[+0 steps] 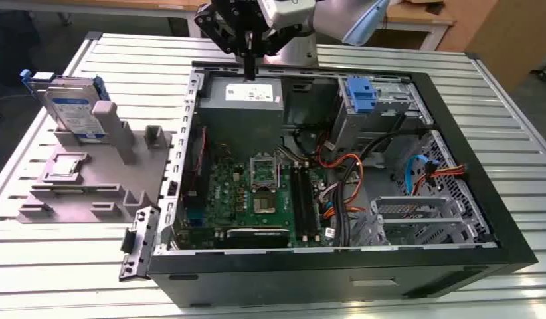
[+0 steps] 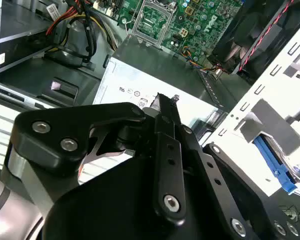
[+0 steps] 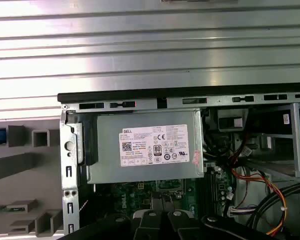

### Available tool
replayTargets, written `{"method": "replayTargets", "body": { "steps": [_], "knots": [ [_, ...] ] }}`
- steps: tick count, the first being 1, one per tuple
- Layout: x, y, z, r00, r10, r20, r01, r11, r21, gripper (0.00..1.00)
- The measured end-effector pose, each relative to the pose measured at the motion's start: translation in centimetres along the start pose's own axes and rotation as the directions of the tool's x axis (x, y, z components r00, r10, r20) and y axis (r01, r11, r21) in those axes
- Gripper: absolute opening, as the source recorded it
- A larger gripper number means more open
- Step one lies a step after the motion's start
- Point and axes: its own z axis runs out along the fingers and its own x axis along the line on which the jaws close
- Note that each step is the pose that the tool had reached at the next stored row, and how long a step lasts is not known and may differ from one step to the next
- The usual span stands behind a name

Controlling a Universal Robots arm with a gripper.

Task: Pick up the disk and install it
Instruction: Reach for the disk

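Currently black robot hand (image 1: 252, 73) pinched fully together, holding nothing, hovering over grey metal power supply box (image 1: 244, 93) at far end of open black computer case (image 1: 344, 266), silver-grey hard disk in blue carrier frame (image 1: 74, 109) standing upright on grey plastic fixture (image 1: 105, 179), exterior view's left, well apart from hand, all on ribbed metal tabletop (image 1: 512, 133)

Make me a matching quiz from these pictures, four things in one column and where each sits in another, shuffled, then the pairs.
1 disk
2 gripper
3 power supply
4 blue bracket

A in the computer case's drive cage
B upright in the grey holder outside the case
C above the power supply
D lying inside the case, label up

Pairs: 1-B, 2-C, 3-D, 4-A
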Motion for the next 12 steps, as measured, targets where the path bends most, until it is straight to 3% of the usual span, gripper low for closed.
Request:
{"method": "replayTargets", "body": {
  "steps": [12],
  "knots": [
    [0.12,-0.01,0.00,1.0000,0.000,0.0001,0.000,1.0000,-0.0001,0.10]
  ]
}}
